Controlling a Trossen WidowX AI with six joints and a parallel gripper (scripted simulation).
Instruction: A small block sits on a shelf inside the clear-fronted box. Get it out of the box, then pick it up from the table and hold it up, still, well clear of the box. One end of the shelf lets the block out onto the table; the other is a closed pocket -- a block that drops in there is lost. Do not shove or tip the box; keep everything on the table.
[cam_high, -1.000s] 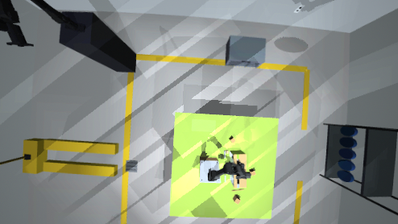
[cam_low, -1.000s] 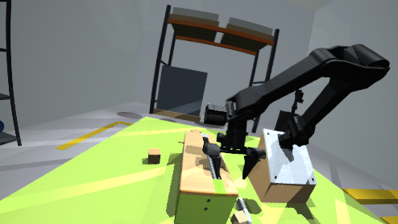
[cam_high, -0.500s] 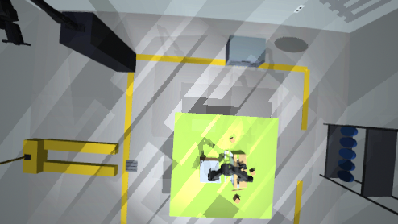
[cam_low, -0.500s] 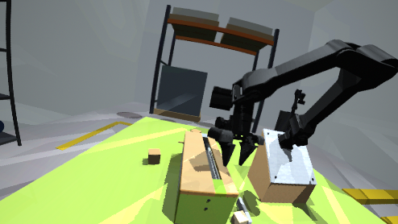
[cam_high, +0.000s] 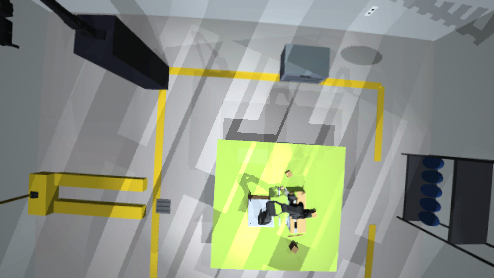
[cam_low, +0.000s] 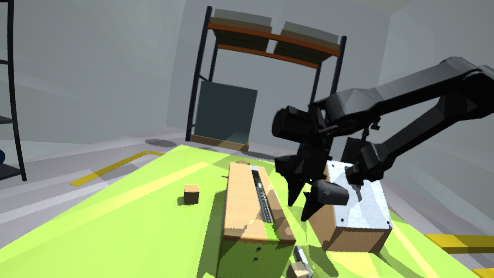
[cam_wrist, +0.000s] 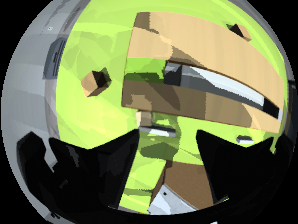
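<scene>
The claw (cam_low: 299, 210) hangs just beside the box (cam_low: 245, 200), over the gap on the box's long side nearest the arm, tips pointing down. It is released, with its fingers part-way apart. The wrist view shows only the green bench (cam_low: 125, 225) and part of the arm's base block between them, so it grasps nothing.

No block can be made out on the shelf inside the box. One small tan block (cam_low: 191, 194) lies on the bench, apart from the box on the side away from the claw. A second small block (cam_low: 299, 270) shows at the box's near end, cut off by the picture's lower edge. I cannot tell which one is the task's.

Either block looks like a light, rigid cube with flat, smooth faces, neither fragile nor soft. My judgement is that it is best taken from above across two opposite faces, centred, so it does not twist or squirt out.
</scene>
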